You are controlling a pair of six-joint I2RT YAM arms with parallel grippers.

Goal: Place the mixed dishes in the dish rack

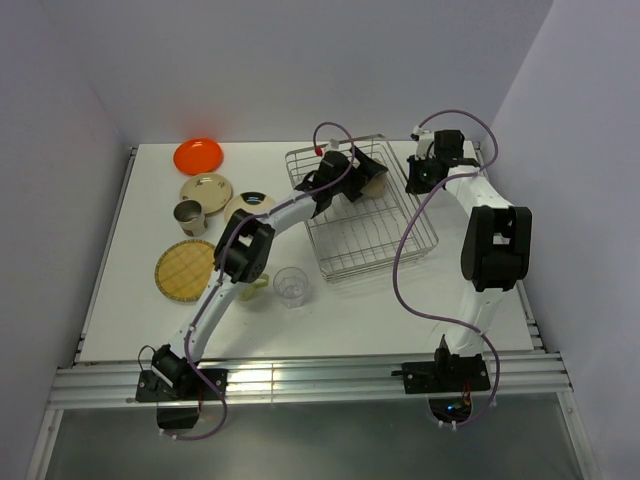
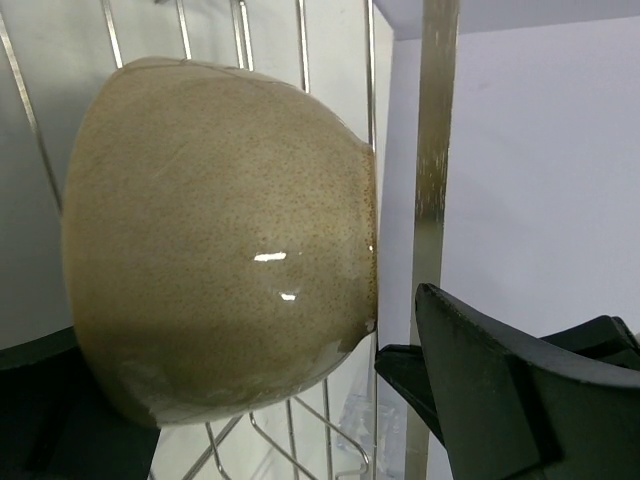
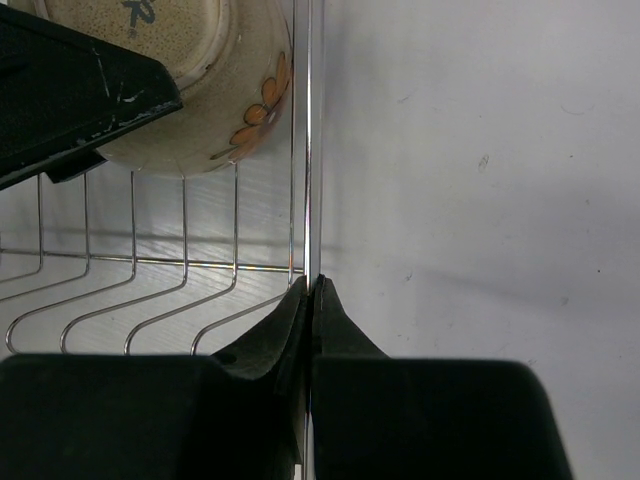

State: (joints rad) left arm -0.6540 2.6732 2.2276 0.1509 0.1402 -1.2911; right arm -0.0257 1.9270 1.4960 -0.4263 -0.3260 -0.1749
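The silver wire dish rack (image 1: 372, 242) stands at the table's middle back. The cream bowl (image 1: 374, 186) lies on its side in the rack's far part; it fills the left wrist view (image 2: 220, 270) and shows an orange flower in the right wrist view (image 3: 200, 100). My left gripper (image 1: 362, 172) (image 2: 240, 400) is open around the bowl, with a gap between its right finger (image 2: 500, 390) and the base. My right gripper (image 1: 418, 178) (image 3: 311, 285) is shut on the rack's right rim wire (image 3: 308, 150).
Left of the rack lie an orange plate (image 1: 198, 155), a tan plate (image 1: 206, 188), a cream plate with dark mark (image 1: 250, 203), a greyish cup (image 1: 188, 217) and a woven round plate (image 1: 186, 269). A clear glass (image 1: 291, 285) stands beside a pale yellow-green mug (image 1: 257, 287), partly under my left arm.
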